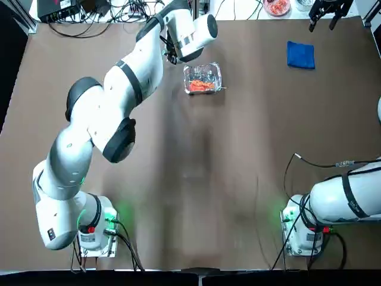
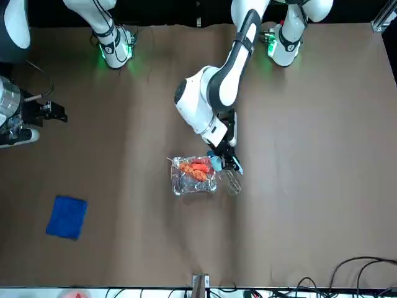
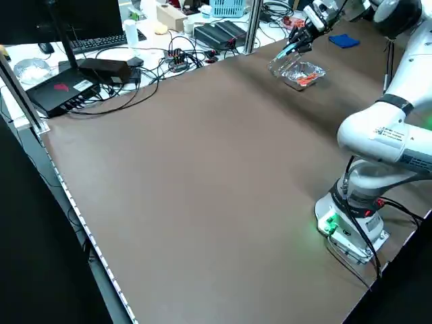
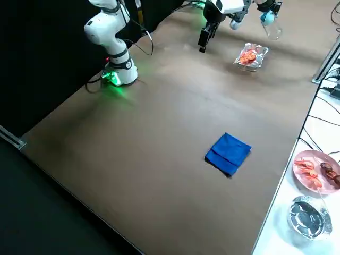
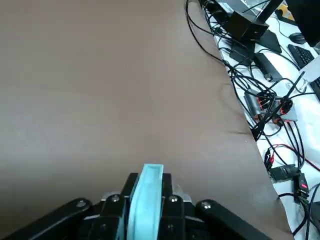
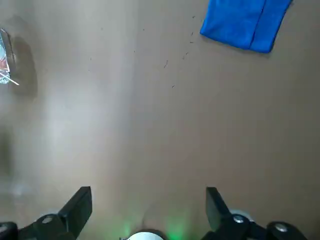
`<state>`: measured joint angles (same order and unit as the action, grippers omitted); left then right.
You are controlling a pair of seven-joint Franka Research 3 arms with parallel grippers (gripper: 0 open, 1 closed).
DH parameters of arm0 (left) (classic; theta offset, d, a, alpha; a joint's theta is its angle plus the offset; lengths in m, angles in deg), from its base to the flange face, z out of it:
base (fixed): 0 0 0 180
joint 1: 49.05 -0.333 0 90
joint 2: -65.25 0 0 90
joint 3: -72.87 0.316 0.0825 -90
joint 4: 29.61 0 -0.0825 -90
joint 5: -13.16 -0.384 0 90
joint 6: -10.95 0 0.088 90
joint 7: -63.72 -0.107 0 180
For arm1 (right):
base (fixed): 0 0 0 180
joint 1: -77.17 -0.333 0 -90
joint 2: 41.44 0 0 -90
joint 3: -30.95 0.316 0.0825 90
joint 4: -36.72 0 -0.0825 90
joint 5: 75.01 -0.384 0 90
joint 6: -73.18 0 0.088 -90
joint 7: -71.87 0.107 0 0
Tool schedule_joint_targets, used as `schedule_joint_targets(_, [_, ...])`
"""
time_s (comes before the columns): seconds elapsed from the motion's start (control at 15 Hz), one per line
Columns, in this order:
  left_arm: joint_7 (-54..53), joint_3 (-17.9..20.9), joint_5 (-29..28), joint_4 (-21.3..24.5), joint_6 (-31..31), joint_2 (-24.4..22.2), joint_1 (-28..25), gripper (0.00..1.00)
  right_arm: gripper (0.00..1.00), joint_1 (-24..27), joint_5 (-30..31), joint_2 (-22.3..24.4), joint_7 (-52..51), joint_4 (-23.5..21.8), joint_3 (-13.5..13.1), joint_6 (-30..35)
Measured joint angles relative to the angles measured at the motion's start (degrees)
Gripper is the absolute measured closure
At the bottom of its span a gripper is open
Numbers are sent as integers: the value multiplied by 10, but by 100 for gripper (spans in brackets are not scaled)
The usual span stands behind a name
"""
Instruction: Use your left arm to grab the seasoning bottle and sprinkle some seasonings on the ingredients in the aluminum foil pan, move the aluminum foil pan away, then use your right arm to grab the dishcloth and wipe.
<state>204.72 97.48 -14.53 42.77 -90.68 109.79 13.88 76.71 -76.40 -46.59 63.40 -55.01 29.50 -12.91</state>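
Note:
The aluminum foil pan [image 1: 202, 78] sits at the far middle of the table with orange-red ingredients [image 2: 197, 169] in it. My left gripper [image 2: 225, 156] hovers beside the pan, shut on the seasoning bottle [image 2: 231, 182]. The bottle is tilted, its light-blue cap [image 5: 146, 199] showing between the fingers and pointing toward the pan's edge. The blue dishcloth [image 1: 300, 55] lies flat at the far right. My right gripper [image 6: 147, 200] hangs open above bare table near the far right edge, apart from the dishcloth [image 6: 245, 22].
Beyond the far edge lie cables [image 5: 255, 95], black boxes, a pink plate of food [image 4: 313, 170] and a metal bowl [image 4: 307, 218]. The arm bases [image 1: 98, 229] stand along the near edge. Brown table stretches between the pan and the dishcloth.

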Motion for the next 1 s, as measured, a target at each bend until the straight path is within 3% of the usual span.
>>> schedule_joint_targets(1.0, [-10, 3, -8, -5, -29, 19, 7, 77, 0, 0, 0, 0, 0, 0, 0, 0])
